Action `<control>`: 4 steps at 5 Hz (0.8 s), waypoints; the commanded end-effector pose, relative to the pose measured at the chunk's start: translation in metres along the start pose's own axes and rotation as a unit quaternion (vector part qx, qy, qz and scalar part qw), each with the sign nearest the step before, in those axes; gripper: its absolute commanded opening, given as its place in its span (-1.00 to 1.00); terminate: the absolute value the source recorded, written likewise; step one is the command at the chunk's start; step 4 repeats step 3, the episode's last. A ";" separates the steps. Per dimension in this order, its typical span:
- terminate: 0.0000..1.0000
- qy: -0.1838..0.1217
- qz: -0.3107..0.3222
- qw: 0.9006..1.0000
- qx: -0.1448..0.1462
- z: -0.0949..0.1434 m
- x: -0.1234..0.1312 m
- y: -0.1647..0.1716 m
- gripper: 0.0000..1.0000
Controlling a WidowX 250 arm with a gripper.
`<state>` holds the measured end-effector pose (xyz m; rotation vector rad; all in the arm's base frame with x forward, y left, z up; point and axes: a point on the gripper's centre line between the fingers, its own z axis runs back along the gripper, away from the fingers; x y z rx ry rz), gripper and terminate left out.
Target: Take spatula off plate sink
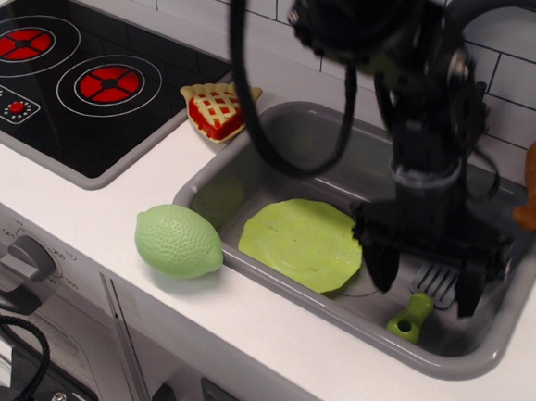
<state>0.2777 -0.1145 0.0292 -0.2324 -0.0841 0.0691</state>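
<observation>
Spatula (421,304) lies on sink (282,146) floor by the front wall, right of plate (302,242) — little room there. Your tool (426,276) hangs above it, jaws spread wide, gripping nothing.

So I've got the spatula (419,305) lying flat on the floor of the sink (282,146), off to the right of the plate (300,242) and not touching it. Its grey slotted blade points toward the back, and the chunky lime-green handle with the hole at its end points toward the front wall. The plate is a flat, round, lime-green thing with a wavy rim, sitting bare on the basin floor by the front-left side
</observation>
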 end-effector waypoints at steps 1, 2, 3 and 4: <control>-1.00 -0.125 0.001 0.991 0.047 0.082 0.007 -0.008 1.00; -1.00 -0.125 0.001 0.991 0.047 0.082 0.007 -0.008 1.00; 1.00 -0.125 0.001 0.991 0.047 0.082 0.007 -0.008 1.00; 1.00 -0.125 0.001 0.991 0.047 0.082 0.007 -0.008 1.00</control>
